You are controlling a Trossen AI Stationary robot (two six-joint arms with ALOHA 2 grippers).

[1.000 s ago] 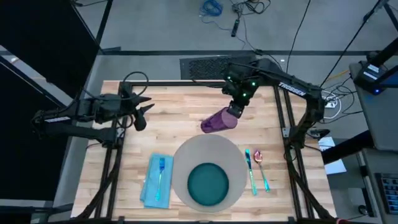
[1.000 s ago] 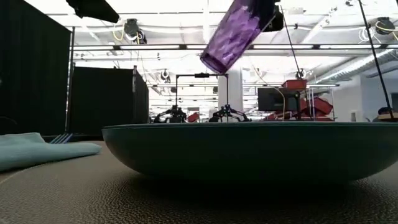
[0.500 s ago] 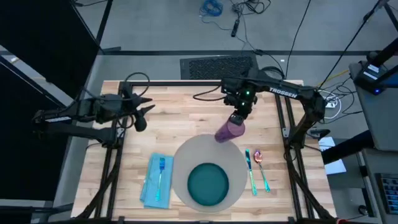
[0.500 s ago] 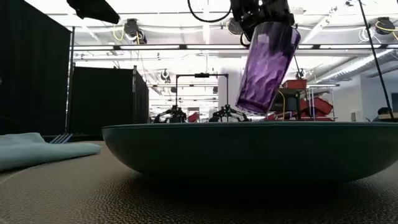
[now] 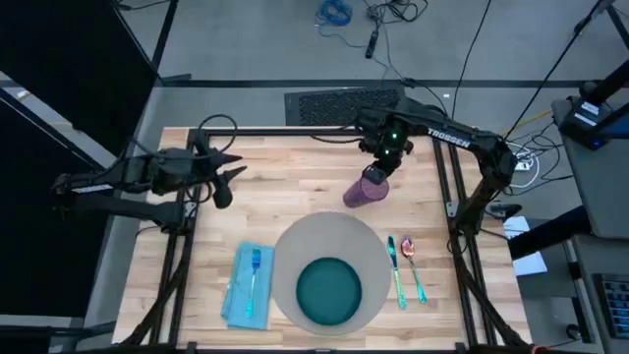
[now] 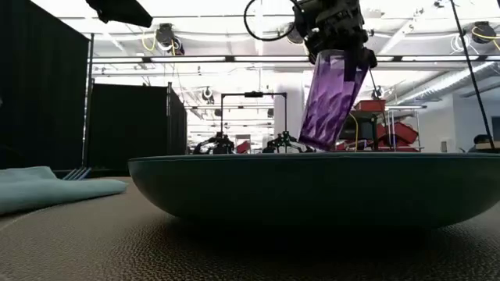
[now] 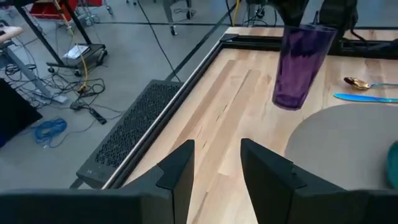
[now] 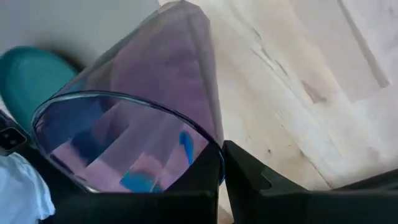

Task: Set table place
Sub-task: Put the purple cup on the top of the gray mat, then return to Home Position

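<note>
Item: purple tumbler (image 5: 366, 187), clamped at its rim in my right gripper (image 5: 377, 169), tilted, just beyond the grey placemat (image 5: 295, 246) on the table (image 5: 285, 187). Base possibly not yet touching wood; low view unclear. Left gripper (image 5: 228, 175) idle, fingers apart, well away. Risk: releasing while tilted, the tumbler topples toward the right arm

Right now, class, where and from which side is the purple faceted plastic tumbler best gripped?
By its open rim, from above: the purple faceted plastic tumbler stands nearly upright, mouth up, and tapers toward its base. The right claw already pinches the rim wall, one finger inside and one outside. The round grey placemat lies beside it.
</note>
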